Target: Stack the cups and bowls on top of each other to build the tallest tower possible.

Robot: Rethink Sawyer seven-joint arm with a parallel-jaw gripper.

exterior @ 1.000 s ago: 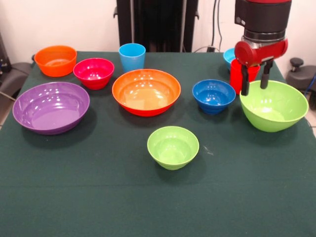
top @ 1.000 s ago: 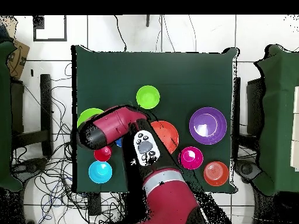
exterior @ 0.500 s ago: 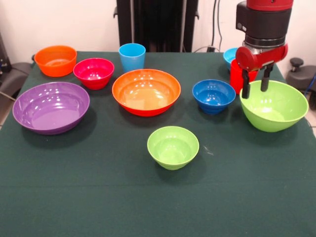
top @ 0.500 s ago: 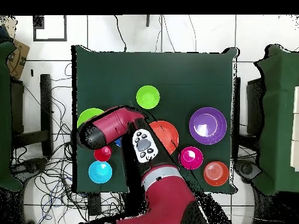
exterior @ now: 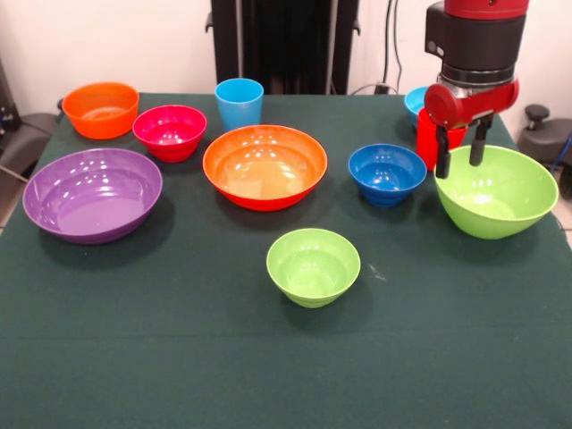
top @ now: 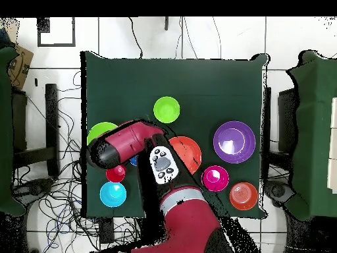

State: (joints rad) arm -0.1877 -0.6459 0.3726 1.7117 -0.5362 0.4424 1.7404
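Green felt table (exterior: 179,357), glossy round bowls (exterior: 264,166); fingers (exterior: 460,152) spread apart, empty.

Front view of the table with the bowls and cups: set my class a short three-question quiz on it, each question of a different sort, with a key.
1. True or false: the gripper is shut on the red cup.
2. Which bowl sits nearest the table's front edge? A) purple bowl B) small green bowl C) dark blue bowl
3. Fill in: the gripper hangs over the rim of the large ____ bowl.

Key: 1 false, it is open and holds nothing; 2 B; 3 green.
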